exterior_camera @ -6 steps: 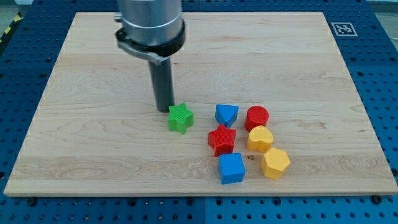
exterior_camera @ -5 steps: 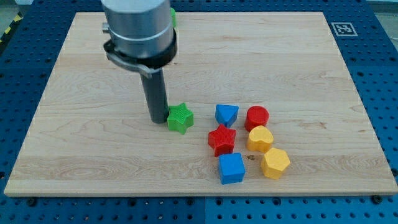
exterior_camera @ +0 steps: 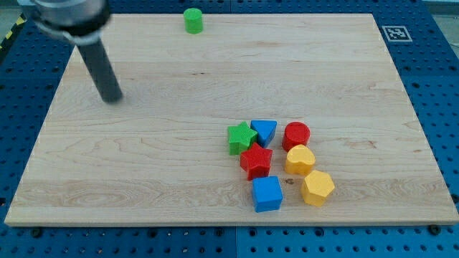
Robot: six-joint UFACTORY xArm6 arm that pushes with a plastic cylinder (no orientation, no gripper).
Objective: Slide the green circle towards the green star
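Our tip [exterior_camera: 112, 99] sits on the wooden board [exterior_camera: 143, 186] over at the view's left, well apart from every block. We have no claw at all, only a straight dark rod, so there is nothing to open or close and nothing is being held. The green circle [exterior_camera: 193, 20] is far away at the view's top, right beside the top edge of the board. The green star [exterior_camera: 242, 137] is down in the middle, touching the blue triangle block [exterior_camera: 263, 132] and the red star [exterior_camera: 256, 160]. Close by are the red circle [exterior_camera: 295, 135], two yellow blocks [exterior_camera: 300, 159] [exterior_camera: 317, 188] and the blue cube [exterior_camera: 267, 193]. What could go wrong? The green circle is so near the top edge that we think there is very little room to get our tip behind it, and a wrong poke could knock it off the board. A round block can also slip off to one side if we do not push it through its middle. If we push too hard at the end, the circle may bump the star and scatter the little pile. The good news is that the wood between the circle and the star is bare, so the path down looks open.
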